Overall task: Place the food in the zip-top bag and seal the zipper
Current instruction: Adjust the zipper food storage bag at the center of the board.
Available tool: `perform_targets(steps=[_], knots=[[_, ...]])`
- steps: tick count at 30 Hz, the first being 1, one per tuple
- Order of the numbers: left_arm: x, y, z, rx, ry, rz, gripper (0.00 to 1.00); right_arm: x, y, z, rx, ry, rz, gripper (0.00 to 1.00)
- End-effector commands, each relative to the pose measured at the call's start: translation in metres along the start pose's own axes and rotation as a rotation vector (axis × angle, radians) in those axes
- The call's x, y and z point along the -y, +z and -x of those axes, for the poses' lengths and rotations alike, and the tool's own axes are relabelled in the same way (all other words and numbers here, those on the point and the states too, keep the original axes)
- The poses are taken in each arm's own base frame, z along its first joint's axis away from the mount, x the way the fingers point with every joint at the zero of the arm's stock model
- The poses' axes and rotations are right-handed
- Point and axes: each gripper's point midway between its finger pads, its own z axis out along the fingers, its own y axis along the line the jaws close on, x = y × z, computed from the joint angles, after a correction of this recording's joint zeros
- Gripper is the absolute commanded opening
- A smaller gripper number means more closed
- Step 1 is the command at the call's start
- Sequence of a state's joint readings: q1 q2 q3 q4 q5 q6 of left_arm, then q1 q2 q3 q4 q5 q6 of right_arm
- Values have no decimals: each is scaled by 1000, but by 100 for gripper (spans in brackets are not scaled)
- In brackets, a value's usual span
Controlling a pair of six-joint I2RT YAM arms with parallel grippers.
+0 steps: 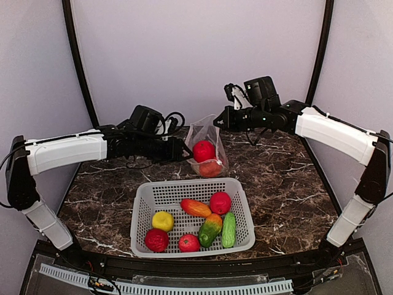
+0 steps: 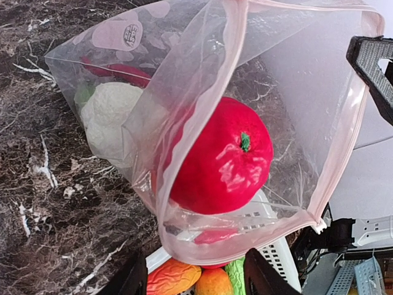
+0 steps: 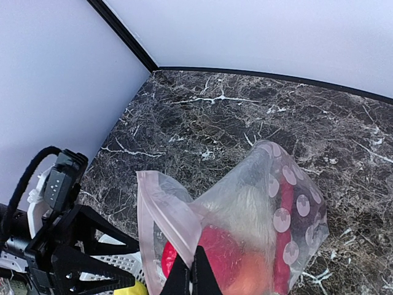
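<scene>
The zip-top bag (image 1: 209, 138) is held up just behind the white basket (image 1: 140, 212), w/ its lower end on the dark marble surface (image 1: 276, 178). The R claw (image 3: 191, 278) is fully closed and the bag's top rim is pinched in it. The L claw (image 2: 196, 279) is seen at the bag's mouth w/ its fingers (image 2: 130, 279) apart. The lower rim lies right by the gap, but contact can't be told. The zipper (image 2: 345, 153) is unsealed and the mouth is spread wide.

Inside the bag, a red apple (image 2: 221, 157) is seen near the mouth, a white cauliflower (image 2: 113, 114) deeper in, and an orange piece (image 1: 210, 168) at the bottom.

In the basket are found:
- a yellow lemon (image 1: 163, 220)
- a red round fruit (image 1: 220, 202)
- a second red fruit (image 1: 156, 239)
- a tomato (image 1: 189, 243)
- an orange-red long piece (image 1: 195, 208)
- an orange-green mango (image 1: 210, 229)
- a green cucumber (image 1: 228, 229)
</scene>
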State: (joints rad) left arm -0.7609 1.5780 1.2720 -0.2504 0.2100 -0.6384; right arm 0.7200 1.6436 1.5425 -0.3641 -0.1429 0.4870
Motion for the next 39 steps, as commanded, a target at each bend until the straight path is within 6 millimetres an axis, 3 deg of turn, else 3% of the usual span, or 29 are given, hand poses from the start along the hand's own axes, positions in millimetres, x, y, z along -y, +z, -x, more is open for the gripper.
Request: perform_targets(steps=[1,6,19,22,24,28,31,34,39], knots=[[5,9,4,2,-21,-49,48,-14,-12,16,45,-23,32,0],[1,17,0,-20,-31,-36,33,-14,-12,16,44,-27,28,0],[15,13,20,19,-7,-61,4,-13,-15,22,61,-31,8,0],[31,3,43,75,23,-84,1,-14,-19,31,72,-50,-7,0],[45,-6,61,115,55,-103,1,-15,-28,48,100,-77,-36,0],[72,-32,101,196,105,-154,1,-27,-57,87,195,-139,-63,0],[88,-51,123,260,115,-206,1,-30,-73,103,253,-149,-80,0],[89,-56,133,288,83,-246,1,-23,-68,98,242,-129,-96,0],[63,-27,118,221,-5,-262,1,5,-29,64,124,-43,-127,0]])
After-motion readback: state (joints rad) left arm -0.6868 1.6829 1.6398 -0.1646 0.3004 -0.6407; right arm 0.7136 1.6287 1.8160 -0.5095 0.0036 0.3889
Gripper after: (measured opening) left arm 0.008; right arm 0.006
